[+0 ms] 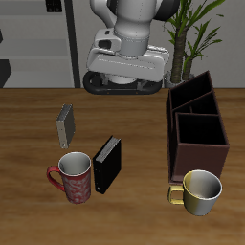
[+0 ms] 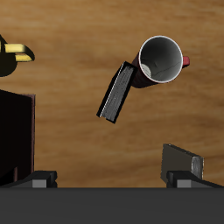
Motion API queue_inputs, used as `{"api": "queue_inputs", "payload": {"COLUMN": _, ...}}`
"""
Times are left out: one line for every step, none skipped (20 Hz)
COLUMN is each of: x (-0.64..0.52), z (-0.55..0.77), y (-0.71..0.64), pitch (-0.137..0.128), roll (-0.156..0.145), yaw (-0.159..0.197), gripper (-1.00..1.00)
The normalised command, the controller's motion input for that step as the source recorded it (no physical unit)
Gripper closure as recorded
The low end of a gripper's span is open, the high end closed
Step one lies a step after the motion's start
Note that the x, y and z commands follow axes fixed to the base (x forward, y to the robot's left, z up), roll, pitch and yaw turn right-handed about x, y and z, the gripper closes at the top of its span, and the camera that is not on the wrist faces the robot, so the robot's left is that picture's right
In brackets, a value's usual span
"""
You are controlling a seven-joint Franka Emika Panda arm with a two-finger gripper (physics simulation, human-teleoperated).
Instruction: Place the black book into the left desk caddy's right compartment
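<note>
The black book (image 1: 107, 165) stands on its edge on the table near the front, touching or nearly touching a red mug (image 1: 74, 176). It also shows in the wrist view (image 2: 115, 92), beside the mug (image 2: 162, 59). The left desk caddy (image 1: 196, 129), dark brown with open-topped sections, stands apart from the book; one corner of it shows in the wrist view (image 2: 16, 131). My gripper (image 1: 124, 84) hangs high over the back of the table, far from the book. In the wrist view the gripper (image 2: 112, 181) is open and empty.
A smaller grey book (image 1: 65, 124) stands behind the red mug and shows in the wrist view (image 2: 184, 162). A yellow-and-white mug (image 1: 199, 189) sits just in front of the caddy. A plant stands behind the table.
</note>
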Motion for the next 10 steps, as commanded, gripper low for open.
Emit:
{"api": "queue_inputs", "payload": {"x": -0.05, "z": 0.01, "y": -0.01, "pitch": 0.0, "roll": 0.0, "yaw": 0.0, "gripper": -1.0}}
{"api": "queue_inputs", "payload": {"x": 0.18, "z": -0.06, "y": -0.04, "pitch": 0.008, "roll": 0.022, "yaw": -0.008, "gripper": -1.0}}
{"api": "queue_inputs", "payload": {"x": 0.22, "z": -0.08, "y": -0.1, "pitch": 0.019, "roll": 0.058, "yaw": -0.033, "gripper": -1.0}}
{"api": "queue_inputs", "payload": {"x": 0.14, "z": 0.0, "y": -0.09, "pitch": -0.042, "roll": -0.048, "yaw": 0.015, "gripper": -1.0}}
{"api": "queue_inputs", "payload": {"x": 0.2, "z": 0.02, "y": -0.04, "pitch": -0.042, "roll": 0.03, "yaw": 0.02, "gripper": -1.0}}
{"api": "queue_inputs", "payload": {"x": 0.16, "z": 0.01, "y": -0.05, "pitch": -0.078, "roll": 0.046, "yaw": 0.053, "gripper": -1.0}}
{"api": "queue_inputs", "payload": {"x": 0.14, "z": 0.01, "y": -0.01, "pitch": -0.093, "roll": 0.015, "yaw": 0.063, "gripper": -1.0}}
{"api": "queue_inputs", "payload": {"x": 0.19, "z": -0.04, "y": 0.04, "pitch": -0.069, "roll": 0.073, "yaw": 0.057, "gripper": -1.0}}
{"api": "queue_inputs", "payload": {"x": 0.16, "z": -0.08, "y": -0.02, "pitch": -0.03, "roll": 0.006, "yaw": 0.051, "gripper": -1.0}}
{"api": "queue_inputs", "payload": {"x": 0.26, "z": -0.15, "y": -0.1, "pitch": 0.034, "roll": -0.006, "yaw": -0.032, "gripper": -1.0}}
